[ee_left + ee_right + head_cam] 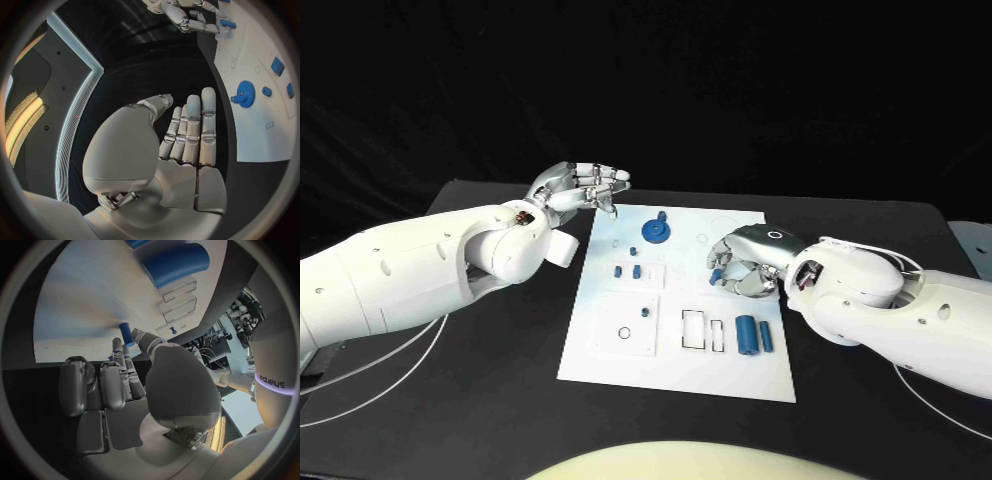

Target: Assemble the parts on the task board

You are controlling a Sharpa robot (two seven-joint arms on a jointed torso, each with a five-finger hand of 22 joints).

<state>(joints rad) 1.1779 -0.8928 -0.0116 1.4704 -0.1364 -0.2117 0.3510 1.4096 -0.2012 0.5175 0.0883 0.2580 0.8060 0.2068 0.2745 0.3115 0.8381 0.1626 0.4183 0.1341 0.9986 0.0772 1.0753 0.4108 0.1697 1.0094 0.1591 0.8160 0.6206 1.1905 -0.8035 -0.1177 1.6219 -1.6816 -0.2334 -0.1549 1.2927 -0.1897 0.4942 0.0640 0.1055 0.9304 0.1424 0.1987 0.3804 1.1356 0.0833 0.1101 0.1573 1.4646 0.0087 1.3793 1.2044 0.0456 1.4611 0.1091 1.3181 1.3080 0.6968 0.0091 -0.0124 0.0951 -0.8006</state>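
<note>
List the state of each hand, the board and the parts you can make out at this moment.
Left hand: raised at the board's far left corner, fingers together, holding nothing.
Right hand: over the board's right side, pinching a small blue peg.
Board: flat on the table.
Gear: on the board's far part.
Cylinder: lying on its side near the board's right edge.

Black table [473, 400]; white task board [678, 350] flat on it.

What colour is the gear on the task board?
Blue; the gear shows best in the left wrist view.
</note>
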